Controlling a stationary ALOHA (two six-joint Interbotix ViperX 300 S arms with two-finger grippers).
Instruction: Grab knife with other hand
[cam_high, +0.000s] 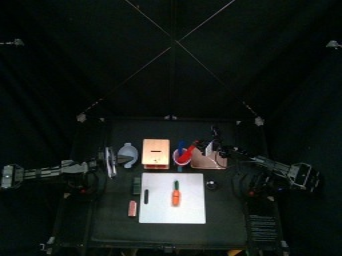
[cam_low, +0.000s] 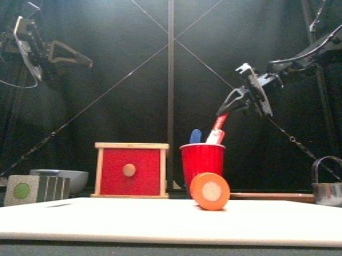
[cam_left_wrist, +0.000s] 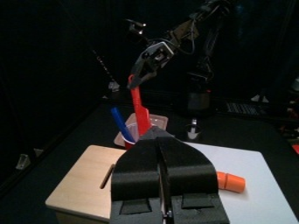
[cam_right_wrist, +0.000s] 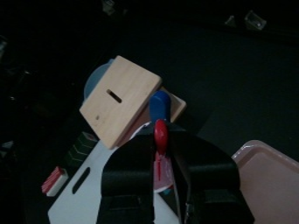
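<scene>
The knife (cam_low: 217, 128) has a red handle and stands tilted in a red cup (cam_low: 202, 163) behind the white cutting board (cam_high: 191, 205). My right gripper (cam_low: 241, 100) is shut on the handle's top, just above the cup. The handle also shows between the jaws in the right wrist view (cam_right_wrist: 162, 140) and in the left wrist view (cam_left_wrist: 138, 105). My left gripper (cam_left_wrist: 167, 171) is shut and empty. It hangs over the table's left side (cam_high: 110, 163), apart from the cup, facing it.
A blue tool (cam_low: 195, 135) also stands in the cup. A wooden box with a red face (cam_low: 131, 170) stands left of the cup. An orange carrot (cam_high: 175, 192) lies on the board. Grey containers (cam_low: 40, 185) stand at the left, a metal pot (cam_low: 327, 182) at the right.
</scene>
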